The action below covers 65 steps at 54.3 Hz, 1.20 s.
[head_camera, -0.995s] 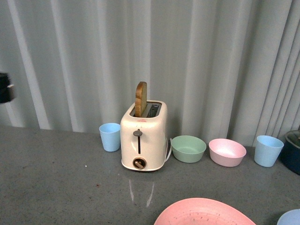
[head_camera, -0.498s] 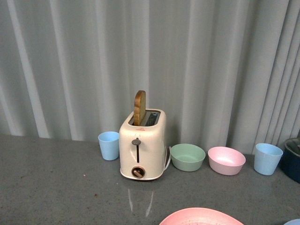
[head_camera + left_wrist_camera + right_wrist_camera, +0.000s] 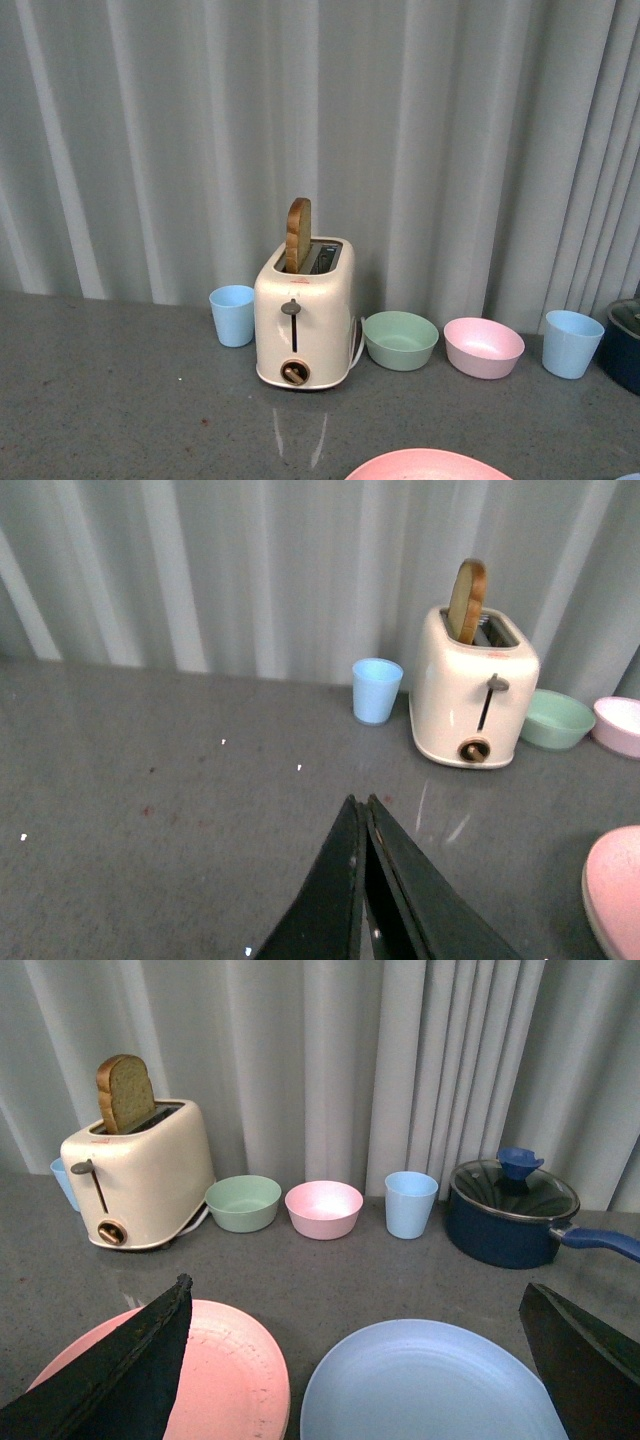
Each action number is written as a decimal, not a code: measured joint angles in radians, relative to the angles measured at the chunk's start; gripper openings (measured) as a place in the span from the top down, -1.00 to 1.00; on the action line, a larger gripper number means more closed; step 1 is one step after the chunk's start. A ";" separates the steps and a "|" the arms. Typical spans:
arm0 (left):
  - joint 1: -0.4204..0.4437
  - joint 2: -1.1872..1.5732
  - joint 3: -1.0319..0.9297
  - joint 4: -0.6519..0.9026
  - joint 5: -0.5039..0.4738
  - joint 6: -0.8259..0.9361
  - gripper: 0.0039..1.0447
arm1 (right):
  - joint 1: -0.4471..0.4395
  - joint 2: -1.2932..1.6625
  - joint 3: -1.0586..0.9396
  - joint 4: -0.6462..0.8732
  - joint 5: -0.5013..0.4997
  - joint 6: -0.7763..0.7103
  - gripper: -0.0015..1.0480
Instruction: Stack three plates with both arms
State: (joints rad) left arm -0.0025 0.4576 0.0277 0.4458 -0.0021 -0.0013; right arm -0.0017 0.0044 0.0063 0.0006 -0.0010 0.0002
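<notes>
Two matte discs lie flat, pink plate (image 3: 232,1372), blue plate (image 3: 430,1392); left claw (image 3: 362,812) closed, right claw (image 3: 355,1288) spread.

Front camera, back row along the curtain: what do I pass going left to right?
left blue cup → toaster → green bowl → pink bowl → right blue cup → dark pot, cut off by the picture's edge.

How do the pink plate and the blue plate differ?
Pink plate has dark specks near its rim; blue plate looks clean. Pink plate lies nearer the toaster; blue plate nearer the pot. Both are round, lie flat on the grey table and look similar in width.
</notes>
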 joint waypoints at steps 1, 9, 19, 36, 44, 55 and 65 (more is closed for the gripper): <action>0.000 -0.006 0.000 0.000 -0.001 0.000 0.94 | 0.000 0.000 0.000 0.000 0.000 0.000 -0.86; 0.000 -0.074 0.000 -0.061 0.002 0.000 0.94 | 0.000 0.000 0.000 0.000 0.000 0.000 -0.86; 0.000 -0.154 0.000 -0.139 0.002 0.000 0.94 | 0.000 0.000 0.000 0.000 0.000 0.000 -0.86; 0.000 -0.260 0.000 -0.245 0.002 0.000 0.94 | 0.000 0.000 0.000 0.000 0.000 0.000 -0.86; 0.000 -0.335 0.000 -0.332 0.000 0.000 0.94 | 0.000 0.000 0.000 0.000 0.000 0.000 -0.86; 0.000 -0.453 0.000 -0.443 0.002 0.000 0.94 | 0.000 0.000 0.000 0.000 0.000 0.000 -0.86; 0.000 -0.453 0.000 -0.445 0.002 0.000 0.80 | 0.000 0.000 0.000 0.000 0.000 0.000 -0.86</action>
State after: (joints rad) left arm -0.0025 0.0044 0.0277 0.0006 -0.0002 -0.0017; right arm -0.0017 0.0044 0.0063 0.0006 -0.0010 0.0002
